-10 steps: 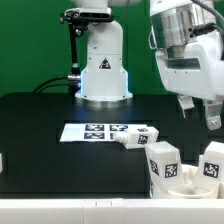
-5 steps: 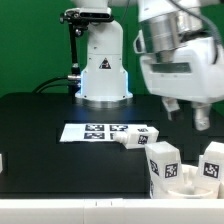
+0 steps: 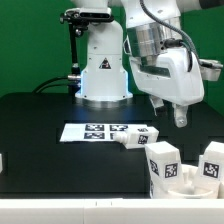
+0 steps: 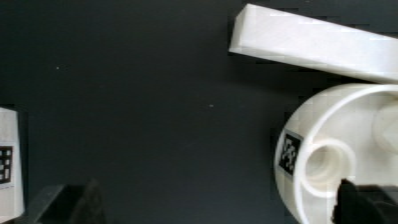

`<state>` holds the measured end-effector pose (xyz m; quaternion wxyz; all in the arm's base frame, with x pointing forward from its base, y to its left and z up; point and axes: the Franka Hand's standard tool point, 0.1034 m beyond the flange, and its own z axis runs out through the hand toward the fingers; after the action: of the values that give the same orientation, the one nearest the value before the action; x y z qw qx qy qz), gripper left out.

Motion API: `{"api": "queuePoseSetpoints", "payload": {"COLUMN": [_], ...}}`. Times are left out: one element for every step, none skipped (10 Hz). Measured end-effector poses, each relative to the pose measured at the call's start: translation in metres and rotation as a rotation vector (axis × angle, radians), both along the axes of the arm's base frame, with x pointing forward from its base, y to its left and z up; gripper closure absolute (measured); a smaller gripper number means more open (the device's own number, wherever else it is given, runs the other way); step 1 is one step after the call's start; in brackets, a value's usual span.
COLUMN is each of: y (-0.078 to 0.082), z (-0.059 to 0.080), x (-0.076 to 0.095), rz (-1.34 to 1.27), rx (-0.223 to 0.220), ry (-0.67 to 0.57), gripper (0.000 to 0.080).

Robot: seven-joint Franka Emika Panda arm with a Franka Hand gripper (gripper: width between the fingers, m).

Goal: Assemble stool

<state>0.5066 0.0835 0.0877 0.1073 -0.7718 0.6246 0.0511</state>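
My gripper hangs open and empty above the table, towards the exterior view's right. Left of it, a white leg lies by the end of the marker board. Two chunky white tagged stool pieces stand at the front right. In the wrist view the round seat shows a round socket and a tag on its rim. A white leg lies beside it. My gripper has its dark fingertips wide apart over bare black table, one tip overlapping the seat's edge.
The large white robot base with the triangle mark stands at the back centre, with cables on its left. A small white object sits at the exterior view's left edge. A strip of the leg by the marker board shows in the wrist view.
The arm has swung towards the exterior view's left, carrying the open gripper from the right edge to just right of the lying leg. The stool pieces have not moved.
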Motion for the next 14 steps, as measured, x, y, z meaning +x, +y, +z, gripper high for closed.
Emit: {"api": "queuePoseSetpoints", "payload": {"y": [-0.001,-0.008,-0.018,-0.030,-0.039,-0.036,-0.037,-0.038,-0.042,-0.045,-0.045,-0.042,-0.036,-0.032], "z": [-0.002,-0.012,-0.014,-0.008,-0.013,-0.014,-0.013,-0.016,-0.024,-0.037,-0.046,-0.050,-0.052,-0.054], "x": [-0.003,-0.022,-0.041,-0.046,-0.053,-0.054,-0.053,-0.054,-0.064,-0.082,-0.100,-0.108,-0.108,-0.106], "rz": [0.000,0.005,0.026,0.019,0.007,0.015,0.015,0.003,-0.026,-0.063,-0.094,-0.100,-0.096,-0.114], "rx": [-0.001,-0.007,-0.007,-0.005,-0.042,-0.039,-0.039,-0.043,-0.050,-0.053,-0.069,-0.088,-0.087,-0.086], "ry": [0.001,0.015,0.031,0.021,0.003,0.010,0.008,0.006,0.003,0.015,0.025,0.023,0.026,0.032], "gripper": [0.0151,0.0151,0.0151,0.0151,0.0151,0.0151,0.0151,0.0151,0.0151,0.0151,0.0151,0.0151,0.0151,0.0151]}}
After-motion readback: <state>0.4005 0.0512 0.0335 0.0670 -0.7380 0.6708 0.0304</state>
